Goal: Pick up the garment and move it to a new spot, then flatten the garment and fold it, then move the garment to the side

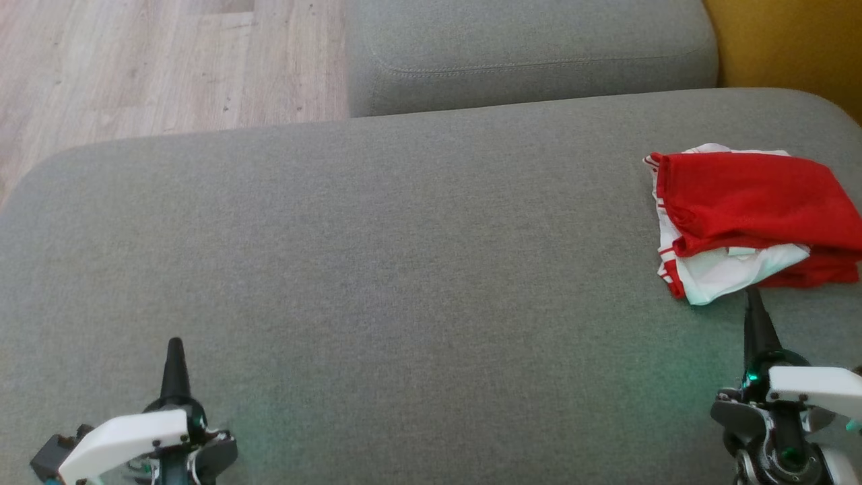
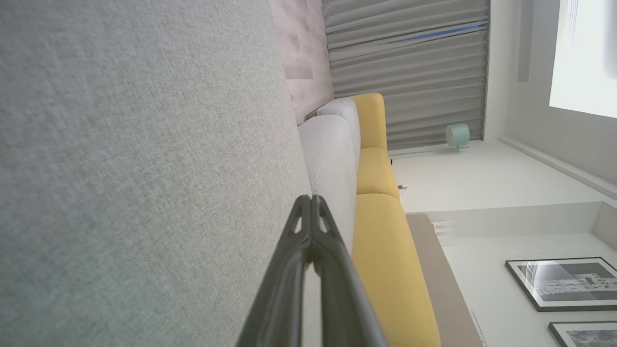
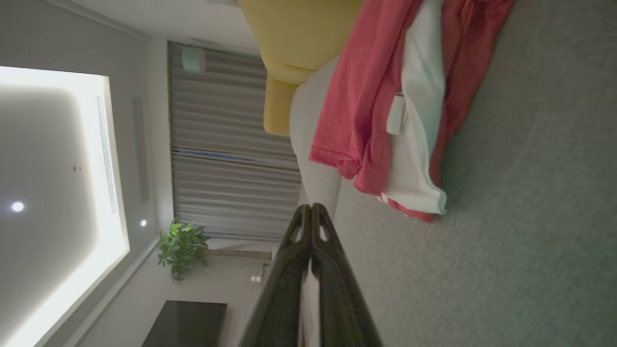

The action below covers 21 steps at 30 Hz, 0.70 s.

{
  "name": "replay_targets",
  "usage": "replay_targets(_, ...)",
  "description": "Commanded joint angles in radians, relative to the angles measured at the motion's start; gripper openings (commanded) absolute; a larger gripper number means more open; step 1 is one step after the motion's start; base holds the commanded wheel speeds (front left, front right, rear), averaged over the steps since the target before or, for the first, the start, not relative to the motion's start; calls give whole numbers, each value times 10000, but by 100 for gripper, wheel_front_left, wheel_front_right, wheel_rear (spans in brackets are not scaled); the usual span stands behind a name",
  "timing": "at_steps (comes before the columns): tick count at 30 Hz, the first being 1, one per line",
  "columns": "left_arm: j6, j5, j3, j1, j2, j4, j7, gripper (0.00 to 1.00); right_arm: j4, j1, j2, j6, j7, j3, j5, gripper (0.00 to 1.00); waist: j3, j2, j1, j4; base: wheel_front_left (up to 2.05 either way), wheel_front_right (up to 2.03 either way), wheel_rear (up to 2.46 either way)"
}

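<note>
Labelling on the garment [image 1: 747, 202] came down to one small white tag [image 3: 396, 113], seen in the right wrist view between the white and red layers; any print on it was too small to read. Marks on the framed pictures [image 2: 564, 283] in the left wrist view could not be read either.

The garment was red cloth with white panels and thin red-and-white striped trim along its 9 o'clock edge. It lay folded in a loose, rumpled stack: a red layer with a stitched hem on top, a white layer poking out beneath toward 6 o'clock, more red at the bottom. It rested at about 3 o'clock on the wide grey seat cushion [image 1: 404, 283], its far side cut off by the head view's border.

The right gripper [image 1: 753, 296] sat at 5 o'clock in the head view, its tip just beside the garment's white corner; whether they touched could not be told. Its jaws were clenched tip to tip, empty. The left gripper [image 1: 176, 345] sat at 7 o'clock, well apart from the garment, over bare grey fabric, jaws likewise clenched and empty. A second grey cushion [image 1: 532, 60] lay at 12 o'clock, wooden floor [image 1: 135, 67] at 10 o'clock and yellow upholstery [image 1: 788, 40] at 1 o'clock.
</note>
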State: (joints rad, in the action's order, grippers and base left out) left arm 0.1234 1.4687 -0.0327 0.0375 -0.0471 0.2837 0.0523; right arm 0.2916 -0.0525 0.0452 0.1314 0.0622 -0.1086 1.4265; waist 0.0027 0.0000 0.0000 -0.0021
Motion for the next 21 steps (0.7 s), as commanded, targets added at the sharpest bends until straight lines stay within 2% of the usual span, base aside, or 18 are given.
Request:
replay_targets(1, 65, 304, -378, 621, -135, -361, 103, 0, -402, -500, 67, -6, 118, 109, 385, 0, 0, 0, 0, 3, 0, 0, 0)
replay_targets(15, 73, 1508, -671, 693, -135, -388, 496, 0, -469, -552, 70, -7, 495, -35, 1827, 0, 4, 0, 0, 21, 0, 0, 0)
replay_targets(21, 73, 1504, -684, 694, -127, -388, 508, 0, -469, -553, 68, -7, 499, -38, 1832, 0, 4, 0, 0, 21, 0, 0, 0)
